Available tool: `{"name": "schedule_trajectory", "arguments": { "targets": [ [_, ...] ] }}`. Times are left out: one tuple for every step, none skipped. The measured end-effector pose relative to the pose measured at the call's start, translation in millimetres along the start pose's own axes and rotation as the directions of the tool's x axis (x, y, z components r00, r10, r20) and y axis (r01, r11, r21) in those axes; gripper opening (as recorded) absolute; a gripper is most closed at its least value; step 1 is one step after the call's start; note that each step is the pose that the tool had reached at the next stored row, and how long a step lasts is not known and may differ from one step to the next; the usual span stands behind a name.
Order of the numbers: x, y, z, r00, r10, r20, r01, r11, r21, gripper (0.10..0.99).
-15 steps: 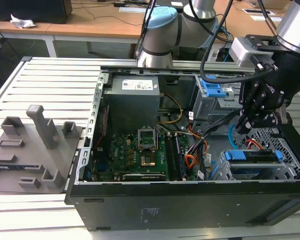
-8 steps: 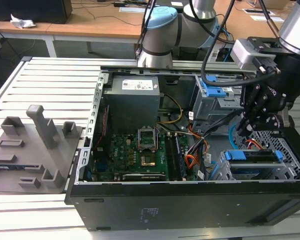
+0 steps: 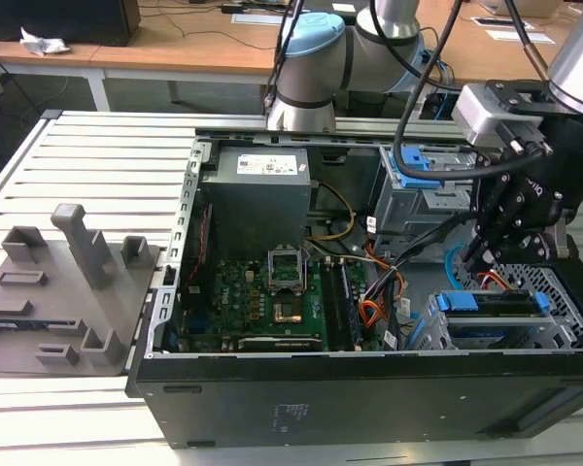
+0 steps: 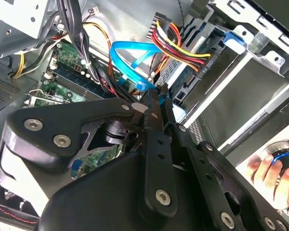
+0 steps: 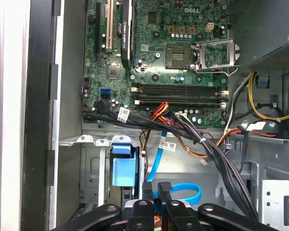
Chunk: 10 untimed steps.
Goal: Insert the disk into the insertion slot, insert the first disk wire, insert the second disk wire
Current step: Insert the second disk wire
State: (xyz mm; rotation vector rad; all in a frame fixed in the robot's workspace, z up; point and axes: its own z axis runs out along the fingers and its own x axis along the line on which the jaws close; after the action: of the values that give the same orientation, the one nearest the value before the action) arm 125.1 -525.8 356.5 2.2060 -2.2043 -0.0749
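The disk, silver in its blue carrier, lies inside the insertion slot, the perforated cage at the case's front corner on the exterior view's right. My gripper hangs just behind the cage, its fingers drawn close together. They look closed on the end of the second disk wire, the light blue cable that loops beside them. The first disk wire, thin and red-orange, runs over the cage right under the gripper.
The open computer case holds the motherboard, the power supply and a grey bay with a blue latch. Black and coloured cable bundles cross close by. A person's hand shows beyond the case. A grey fixture plate lies at the exterior view's left.
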Motion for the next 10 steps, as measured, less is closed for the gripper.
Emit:
{"name": "schedule_trajectory", "arguments": {
  "targets": [
    [1.4,-0.2,0.3,1.0,0.0,0.0004,0.0,1.0,0.0,0.161],
    [3.9,-0.3,0.7,1.0,0.001,0.0007,-0.001,1.0,0.0,0.161],
    [5.8,-0.3,0.7,1.0,0.001,0.0005,-0.001,1.0,0.0,0.161],
    [7.3,-0.4,0.8,1.0,0.002,0.0006,-0.002,1.0,0.0,0.161],
    [8.6,-0.4,0.8,1.0,0.002,0.0005,-0.002,1.0,0.0,0.161],
    [9.4,-0.5,0.8,1.0,0.002,0.0006,-0.002,1.0,0.0,0.161],
    [10.0,-0.5,0.8,1.0,0.002,0.0004,-0.002,1.0,0.0,0.161],
    [10.7,-0.5,0.8,1.0,0.002,0.0002,-0.002,1.0,0.0,0.161],
    [12.3,-0.5,0.7,1.0,0.003,0.0,-0.003,1.0,0.0,0.161],
    [13.3,-0.5,0.8,1.0,0.003,0.0001,-0.003,1.0,0.0,0.161]
  ]
}}
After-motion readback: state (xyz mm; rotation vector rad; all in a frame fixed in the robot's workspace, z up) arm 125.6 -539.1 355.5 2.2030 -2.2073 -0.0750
